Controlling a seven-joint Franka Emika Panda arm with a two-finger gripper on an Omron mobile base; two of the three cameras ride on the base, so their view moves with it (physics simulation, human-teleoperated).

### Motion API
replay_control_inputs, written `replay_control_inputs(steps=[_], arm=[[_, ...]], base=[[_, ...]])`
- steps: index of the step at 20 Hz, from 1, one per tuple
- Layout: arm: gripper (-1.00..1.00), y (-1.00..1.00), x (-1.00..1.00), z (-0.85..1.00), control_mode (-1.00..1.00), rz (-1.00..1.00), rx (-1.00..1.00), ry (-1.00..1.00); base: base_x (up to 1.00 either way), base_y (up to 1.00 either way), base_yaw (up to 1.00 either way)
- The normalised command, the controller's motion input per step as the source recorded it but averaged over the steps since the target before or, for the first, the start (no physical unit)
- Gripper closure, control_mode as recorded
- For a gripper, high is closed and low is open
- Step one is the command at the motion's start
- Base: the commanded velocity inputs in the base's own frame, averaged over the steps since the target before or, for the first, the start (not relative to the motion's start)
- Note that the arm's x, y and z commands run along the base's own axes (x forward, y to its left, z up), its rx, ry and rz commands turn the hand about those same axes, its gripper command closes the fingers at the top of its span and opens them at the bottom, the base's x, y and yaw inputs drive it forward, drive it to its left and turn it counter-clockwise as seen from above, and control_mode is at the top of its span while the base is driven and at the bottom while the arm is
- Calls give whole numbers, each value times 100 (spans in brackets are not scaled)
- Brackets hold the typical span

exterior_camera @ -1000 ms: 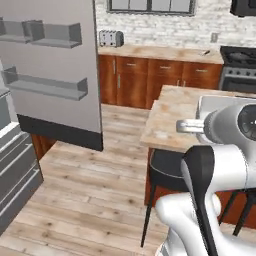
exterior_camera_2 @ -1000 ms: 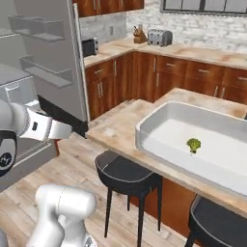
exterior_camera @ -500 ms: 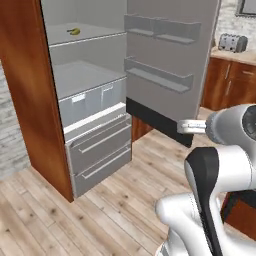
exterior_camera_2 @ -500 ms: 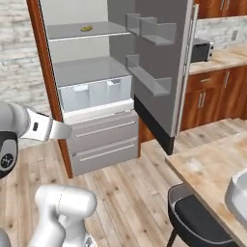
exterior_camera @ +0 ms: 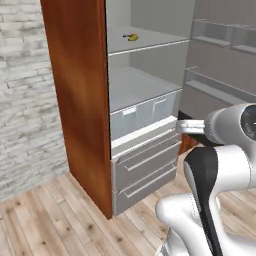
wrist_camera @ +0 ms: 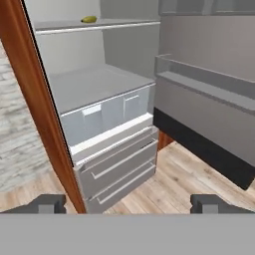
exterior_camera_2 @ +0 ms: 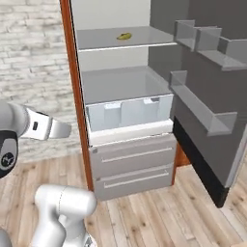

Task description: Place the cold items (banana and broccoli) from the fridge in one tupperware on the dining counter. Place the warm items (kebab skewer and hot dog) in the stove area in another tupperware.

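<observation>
The fridge (exterior_camera: 80, 100) stands open before me, with a red-brown wood side panel and a pale grey inside. A small yellow banana (exterior_camera: 131, 36) lies on its upper shelf, also seen as the banana (exterior_camera_2: 124, 35) and, at the top left of the hand view, the banana (wrist_camera: 89, 19). My gripper (wrist_camera: 129, 204) is open and holds nothing. It faces the fridge (wrist_camera: 99, 89) from a distance, well below and short of the banana. The broccoli, kebab skewer, hot dog, both tupperware, the dining counter and the stove area are out of view.
The fridge door (exterior_camera_2: 202, 111) hangs open on the right, its grey shelves jutting out. A clear bin (exterior_camera_2: 128, 113) and two grey drawers (exterior_camera_2: 130, 164) sit below the lower shelf. A pale brick wall (exterior_camera: 25, 100) is on the left, with wood floor (exterior_camera_2: 159, 217) in front.
The whole picture has shifted: the base has turned away from the dining counter and now faces the open fridge from closer. The gripper stays open.
</observation>
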Motion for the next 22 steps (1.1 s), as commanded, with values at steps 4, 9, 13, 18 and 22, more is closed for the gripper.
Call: replay_control_inputs(steps=[4,9,13,18,22], arm=[[-100,0,0,0,100,0,0,0],[-100,0,0,0,100,0,0,0],[-100,0,0,0,100,0,0,0],[-100,0,0,0,100,0,0,0],[-100,0,0,0,100,0,0,0]], base=[[74,-44,55],[60,-55,34],[56,-40,15],[66,-22,9],[72,-22,2]])
